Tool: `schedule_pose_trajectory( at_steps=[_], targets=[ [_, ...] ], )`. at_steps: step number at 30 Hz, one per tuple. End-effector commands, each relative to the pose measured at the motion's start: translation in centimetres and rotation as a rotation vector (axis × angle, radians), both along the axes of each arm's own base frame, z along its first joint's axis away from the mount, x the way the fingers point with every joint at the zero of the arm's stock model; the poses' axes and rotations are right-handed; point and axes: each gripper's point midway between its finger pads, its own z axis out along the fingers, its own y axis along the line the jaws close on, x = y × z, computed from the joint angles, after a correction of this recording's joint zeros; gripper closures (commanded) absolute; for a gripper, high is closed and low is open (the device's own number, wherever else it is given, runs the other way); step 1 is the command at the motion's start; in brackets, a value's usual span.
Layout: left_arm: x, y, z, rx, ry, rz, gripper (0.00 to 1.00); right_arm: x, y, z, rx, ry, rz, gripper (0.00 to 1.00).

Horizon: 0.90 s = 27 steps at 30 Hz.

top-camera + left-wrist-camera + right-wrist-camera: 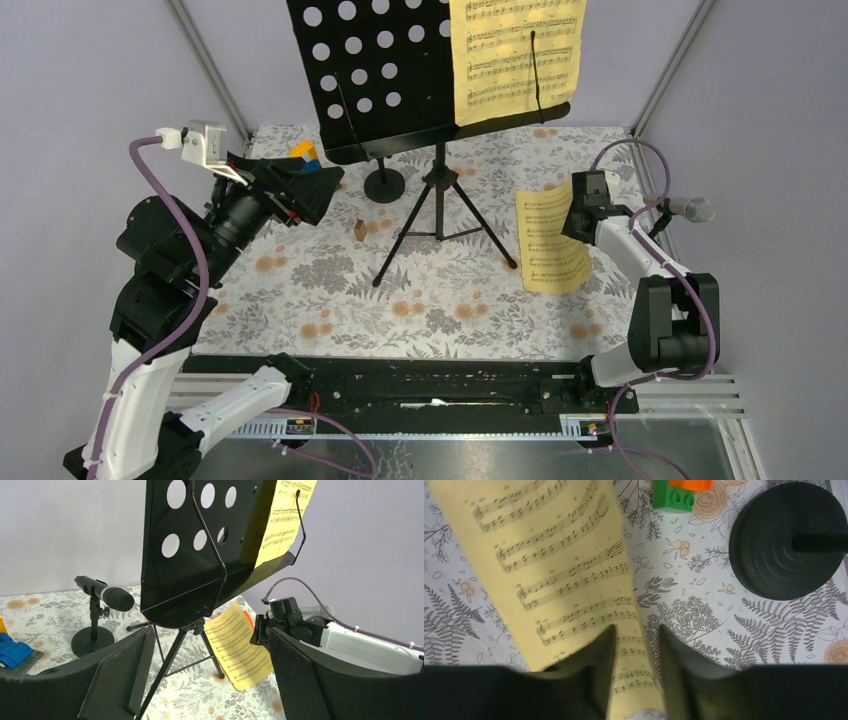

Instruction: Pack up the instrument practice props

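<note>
Right wrist view: yellow page between the right jaws, parted a little, a thin gap showing beside the paper; cannot tell if pinched. Nearly flat on the flowery tabletop, just right of the black music rack legs. Second yellow page up on the rack. Left jaws wide open, holding nothing, facing the rack and the black microphone.

Black music rack punched with round holes. The yellow sheet-music page has black staves, same as the second yellow page. The desk is white with grey ferns and orange flowers. There's one black microphone, one silver microphone, a purple cable and a green-and-orange brick.
</note>
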Motion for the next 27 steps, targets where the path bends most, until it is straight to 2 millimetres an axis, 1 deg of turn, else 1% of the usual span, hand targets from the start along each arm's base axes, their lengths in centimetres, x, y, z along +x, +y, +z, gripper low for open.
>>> schedule_pose_trajectory(
  at_steps=[1, 2, 3, 5, 7, 10, 13, 14, 16, 19, 22, 24, 27],
  targets=[
    [-0.9, -0.2, 1.8, -0.004, -0.063, -0.035, 0.11, 1.3, -0.7, 2.2, -0.023, -0.039, -0.018, 0.48],
    [-0.9, -0.2, 2.0, 0.000, -0.066, -0.039, 0.10, 1.2, -0.9, 2.6, -0.029, -0.046, -0.025, 0.38],
    [-1.0, -0.2, 2.4, 0.002, -0.074, -0.041, 0.10, 1.1, -1.0, 3.1, -0.036, -0.055, -0.030, 0.33],
    [-0.9, -0.3, 2.8, 0.012, -0.084, -0.044, 0.09, 0.9, -1.5, 4.5, -0.055, -0.078, -0.046, 0.26],
    [-0.5, -0.8, 3.1, 0.029, -0.092, -0.055, 0.09, 0.4, -2.1, 6.2, -0.081, -0.103, -0.063, 0.21],
    [-0.1, -1.9, 3.2, 0.071, -0.110, -0.098, 0.08, -0.4, -2.9, 10.0, -0.107, -0.180, -0.090, 0.17],
    [0.4, -2.9, 3.4, 0.084, -0.114, -0.134, 0.07, -1.7, -3.1, 14.1, -0.106, -0.284, -0.101, 0.14],
    [0.5, -3.2, 3.6, 0.085, -0.115, -0.146, 0.07, -2.6, -3.1, 15.9, -0.101, -0.337, -0.103, 0.13],
    [0.6, -3.6, 4.1, 0.081, -0.119, -0.163, 0.07, -4.0, -3.0, 18.5, -0.083, -0.418, -0.096, 0.10],
    [0.9, -4.4, 4.6, 0.071, -0.114, -0.188, 0.08, -6.0, -1.8, 22.2, -0.029, -0.547, -0.025, 0.08],
    [1.5, -5.4, 4.4, 0.063, -0.091, -0.220, 0.08, -7.8, 0.8, 25.4, 0.057, -0.667, 0.117, 0.07],
    [1.7, -6.0, 4.4, 0.060, -0.084, -0.234, 0.09, -8.9, 2.0, 27.0, 0.089, -0.716, 0.191, 0.07],
    [1.4, -6.9, 5.0, 0.059, -0.095, -0.260, 0.09, -10.2, 3.0, 28.9, 0.112, -0.759, 0.254, 0.07]
  ],
)
